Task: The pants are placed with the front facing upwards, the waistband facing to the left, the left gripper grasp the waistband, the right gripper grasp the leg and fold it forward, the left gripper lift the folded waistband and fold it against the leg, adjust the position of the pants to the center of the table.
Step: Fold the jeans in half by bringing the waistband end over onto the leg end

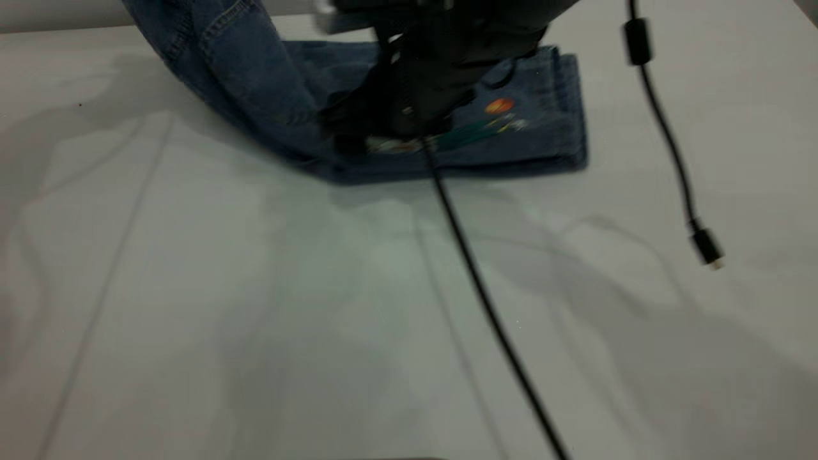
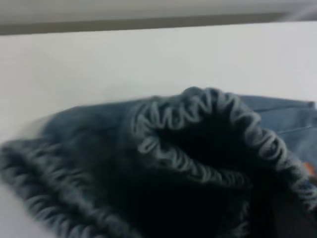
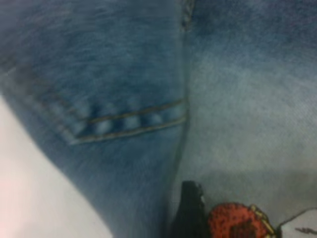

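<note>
The table (image 1: 255, 319) is a wide pale surface, and the pants (image 1: 511, 134) sit near its far edge, a little to the right of the middle, well away from the open centre in the foreground. They lie as a flat denim slab with the printed back of the leg (image 1: 543, 115) facing up, the orange ball of the print showing; the slab's long axis runs left to right across the exterior view. From its left end a stretch of denim rises steeply up and to the left, out of the top of the picture, so that end is off the table while the rest lies flat.

A black gripper body (image 1: 415, 96) hangs directly over the middle of the flat part, low on the cloth; by its place and its cable it is probably the right gripper, though whether its fingers are open or clamped cannot be told. The left gripper itself is not seen in any view. Its wrist camera looks closely at the waistband (image 2: 213, 134), ruched and gaping open in a loop just below the lens, which suggests that arm carries the raised end.

Judged from this, the fold turns on one relation: the lifted waistband end lies left of the flat leg and must travel rightward along the long axis to land on it.
</note>
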{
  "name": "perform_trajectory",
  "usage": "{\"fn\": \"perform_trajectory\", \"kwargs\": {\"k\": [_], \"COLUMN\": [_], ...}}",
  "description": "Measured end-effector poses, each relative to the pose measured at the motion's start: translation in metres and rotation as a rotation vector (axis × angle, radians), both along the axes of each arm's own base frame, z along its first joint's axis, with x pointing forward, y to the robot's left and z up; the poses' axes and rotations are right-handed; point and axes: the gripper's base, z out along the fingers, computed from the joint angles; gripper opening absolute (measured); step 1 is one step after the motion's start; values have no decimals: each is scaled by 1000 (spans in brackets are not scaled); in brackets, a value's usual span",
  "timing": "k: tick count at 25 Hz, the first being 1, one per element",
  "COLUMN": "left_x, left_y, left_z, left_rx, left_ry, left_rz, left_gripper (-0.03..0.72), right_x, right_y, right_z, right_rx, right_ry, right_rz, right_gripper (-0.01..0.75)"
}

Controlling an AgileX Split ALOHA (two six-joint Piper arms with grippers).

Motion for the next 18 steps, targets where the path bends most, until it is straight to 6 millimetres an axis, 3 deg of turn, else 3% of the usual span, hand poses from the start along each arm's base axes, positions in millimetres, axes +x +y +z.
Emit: {"fn": "perform_trajectory", "kwargs": {"k": [5, 9, 14, 18], "left_x": [-6, -11, -19, -25], "left_y": [-36, -58, -81, -103], "left_z": [14, 28, 40, 40], "left_rx": [-3, -4, -8, -7], "left_ry": [-6, -24, -28, -16], "left_rz": [-101, -157, -231, -293], "left_gripper": [26, 26, 26, 26], "right_x": [-14, -13, -9, -4], "right_y": [12, 0, -44, -89], "right_z": [19, 76, 160, 202], "right_rx": [-10, 3, 23, 5], "right_ry": [68, 83, 82, 69], "right_rz": [55, 75, 49, 0], "right_gripper": [496, 496, 496, 496]}}
